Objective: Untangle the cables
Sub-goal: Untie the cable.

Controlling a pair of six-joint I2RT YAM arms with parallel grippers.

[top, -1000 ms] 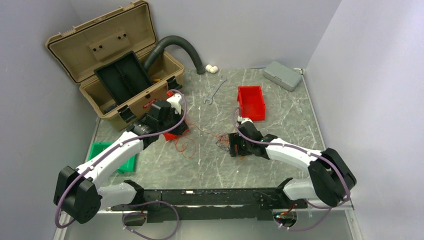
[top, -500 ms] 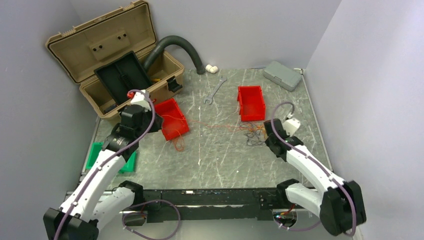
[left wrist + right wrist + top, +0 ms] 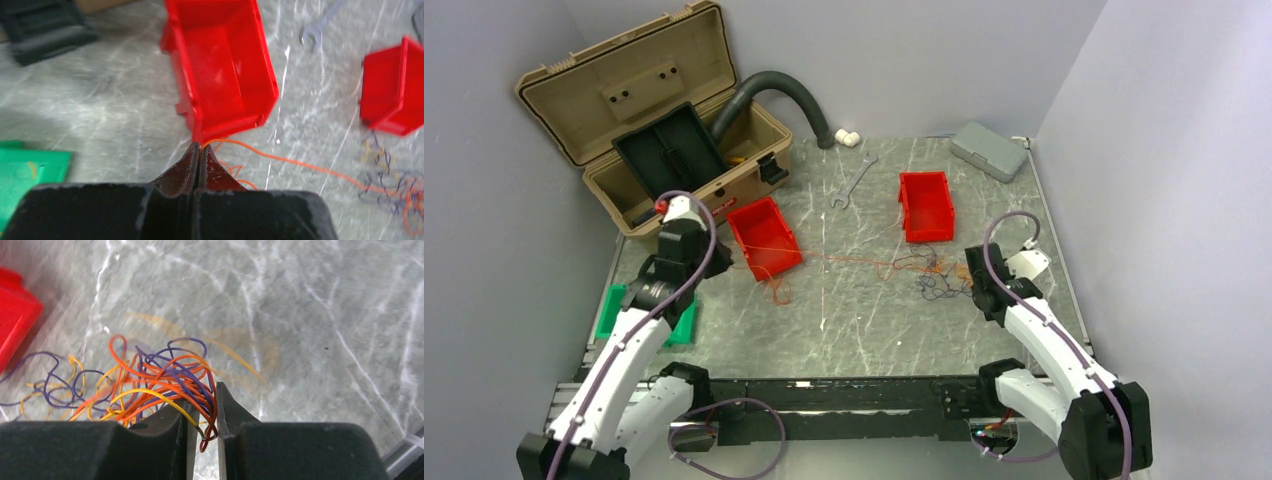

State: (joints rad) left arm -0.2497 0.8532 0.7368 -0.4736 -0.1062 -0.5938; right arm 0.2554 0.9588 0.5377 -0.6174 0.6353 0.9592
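Note:
The cables are a tangle of thin orange, yellow and purple wires (image 3: 934,276) on the marble table, right of centre. One orange strand (image 3: 844,257) runs out of it leftward, past the near corner of a red bin (image 3: 764,238). My left gripper (image 3: 722,266) is shut on the end of that orange strand (image 3: 280,159), just left of the bin (image 3: 220,75). My right gripper (image 3: 967,275) sits at the tangle's right side. In the right wrist view its jaws (image 3: 207,400) are closed to a thin gap on several orange, yellow and purple loops (image 3: 165,380).
An open tan toolbox (image 3: 654,130) with a grey hose (image 3: 784,90) stands at the back left. A wrench (image 3: 854,180), a second red bin (image 3: 926,205) and a grey case (image 3: 989,150) lie farther back. A green bin (image 3: 639,312) sits under my left arm.
The two grippers have pulled apart: the left drew back to the left, the right swung out to the right. The tangle slid right and the orange strand stretched out between them.

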